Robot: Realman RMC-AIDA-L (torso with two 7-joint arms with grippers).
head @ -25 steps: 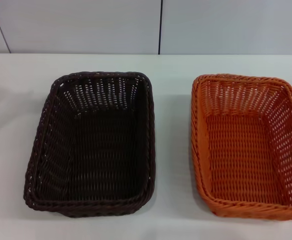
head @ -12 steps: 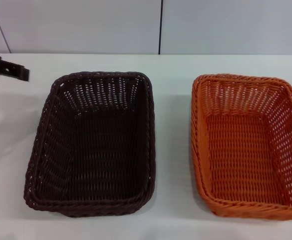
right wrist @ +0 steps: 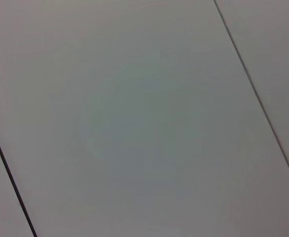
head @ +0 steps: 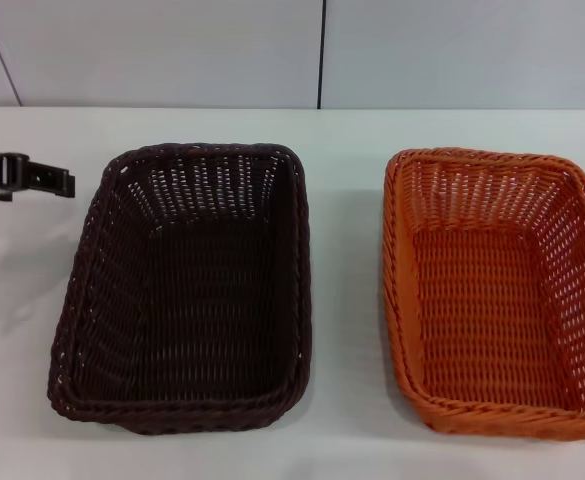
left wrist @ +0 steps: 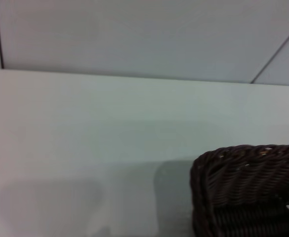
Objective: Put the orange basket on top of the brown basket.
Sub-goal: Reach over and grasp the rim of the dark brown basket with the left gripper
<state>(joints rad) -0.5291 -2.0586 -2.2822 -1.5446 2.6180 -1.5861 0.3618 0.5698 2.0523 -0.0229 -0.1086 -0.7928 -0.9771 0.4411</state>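
head view shows the orange basket sitting flat on the table, well apart from the left pincer and on the far side of the brown basket from it. nothing has been lifted or stacked, so the whole task is left as far as i can judge. the brown basket lies just beside the left pincer, its far left corner nearest, also seen in the left wrist view. the left pincer touches neither basket; i cannot tell if it is open or closed. the right pincer is not in view.
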